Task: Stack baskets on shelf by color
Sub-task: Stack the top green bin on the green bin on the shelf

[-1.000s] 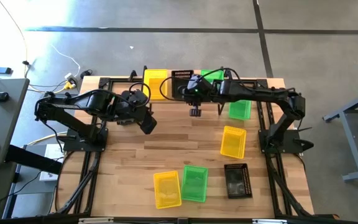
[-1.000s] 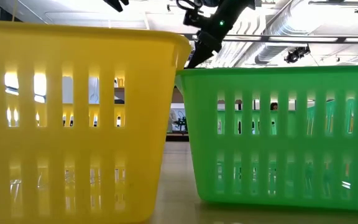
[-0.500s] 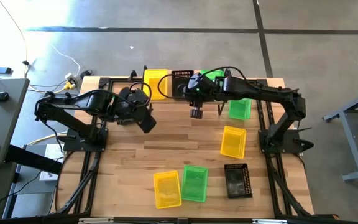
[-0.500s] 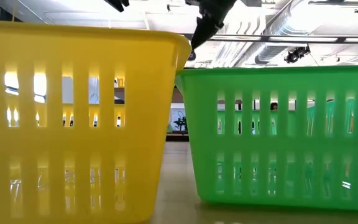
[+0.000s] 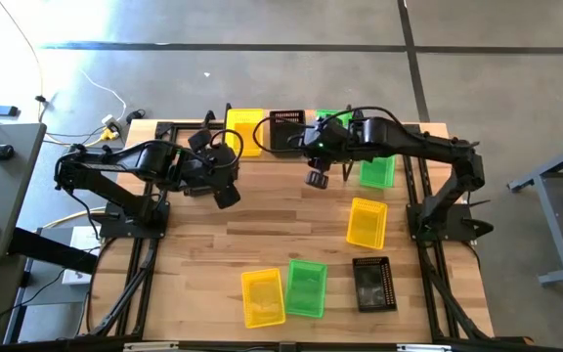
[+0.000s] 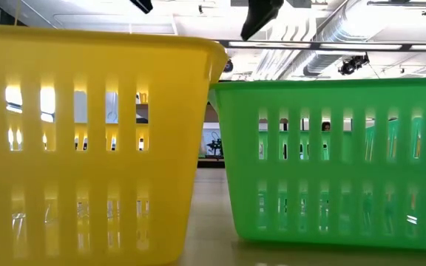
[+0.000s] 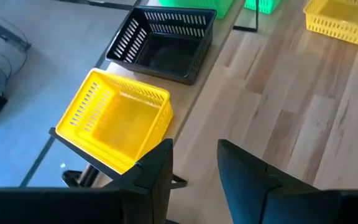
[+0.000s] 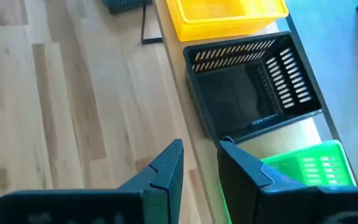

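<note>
No brand, label or writing can be read in any view.

High view: the left gripper (image 5: 225,194) hangs over the tabletop (image 5: 262,230) at about 10 o'clock from its middle, holding nothing. The right gripper (image 5: 318,178) hangs near 12 o'clock, just in front of the shelf (image 5: 291,147), also holding nothing. On the shelf along the far edge stand a yellow basket (image 5: 243,130), a black basket (image 5: 286,129) and a green basket (image 5: 334,119), side by side. Loose on the table lie a second green basket (image 5: 377,171) at 2 o'clock, a second yellow basket (image 5: 367,222) at 3 o'clock, and, along 6 o'clock, a third yellow basket (image 5: 263,296) and a third green basket (image 5: 306,286), and a second black basket (image 5: 372,283) at 4 o'clock. All look empty.

Low view: the third yellow basket (image 6: 87,140) and the third green basket (image 6: 331,159) fill the picture, standing upright side by side, empty. Dark parts of the arms show at 12 o'clock.

Left wrist view: the left gripper (image 7: 194,163) has its fingers (image 7: 157,168) slightly apart with nothing between them. Beyond stand the yellow basket (image 7: 120,121) and black basket (image 7: 163,43), both empty.

Right wrist view: the right gripper (image 8: 201,163) has its fingers (image 8: 166,168) a narrow gap apart, gripping nothing. Beyond, on the shelf (image 8: 185,130), stand the yellow basket (image 8: 225,15), the black basket (image 8: 250,84) and the green basket (image 8: 309,165), empty as far as they show.
</note>
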{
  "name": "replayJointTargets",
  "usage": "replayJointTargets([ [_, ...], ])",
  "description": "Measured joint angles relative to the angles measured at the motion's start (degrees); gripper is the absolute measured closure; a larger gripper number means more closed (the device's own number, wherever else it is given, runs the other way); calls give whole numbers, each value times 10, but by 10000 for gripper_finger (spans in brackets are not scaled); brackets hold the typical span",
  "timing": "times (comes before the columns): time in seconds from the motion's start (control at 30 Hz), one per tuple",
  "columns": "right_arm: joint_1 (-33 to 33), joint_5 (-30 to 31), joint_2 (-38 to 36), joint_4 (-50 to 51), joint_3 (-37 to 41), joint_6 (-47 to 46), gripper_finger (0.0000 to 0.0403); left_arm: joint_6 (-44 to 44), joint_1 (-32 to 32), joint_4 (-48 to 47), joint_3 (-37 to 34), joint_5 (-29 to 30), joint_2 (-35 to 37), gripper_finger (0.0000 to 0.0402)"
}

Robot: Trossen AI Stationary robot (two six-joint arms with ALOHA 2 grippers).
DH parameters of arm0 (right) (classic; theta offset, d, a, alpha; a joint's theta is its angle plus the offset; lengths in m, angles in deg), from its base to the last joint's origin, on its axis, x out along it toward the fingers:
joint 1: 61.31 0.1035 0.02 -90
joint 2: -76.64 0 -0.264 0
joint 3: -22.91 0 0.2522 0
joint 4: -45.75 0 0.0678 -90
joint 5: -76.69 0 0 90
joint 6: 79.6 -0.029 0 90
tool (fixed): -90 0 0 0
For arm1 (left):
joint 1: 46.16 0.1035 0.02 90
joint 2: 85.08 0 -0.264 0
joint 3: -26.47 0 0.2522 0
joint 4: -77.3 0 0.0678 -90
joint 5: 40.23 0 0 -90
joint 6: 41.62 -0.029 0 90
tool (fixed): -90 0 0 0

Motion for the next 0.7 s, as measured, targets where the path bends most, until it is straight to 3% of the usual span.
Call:
replayJointTargets([
  [0.43, 6, 81, -66, 167, 11, -107, 318, -22, 0, -9, 0, 0, 0, 284],
  [0.7, -8, 70, -182, 135, 166, -124, 318, -11, 0, -8, 0, 10, 0, 284],
])
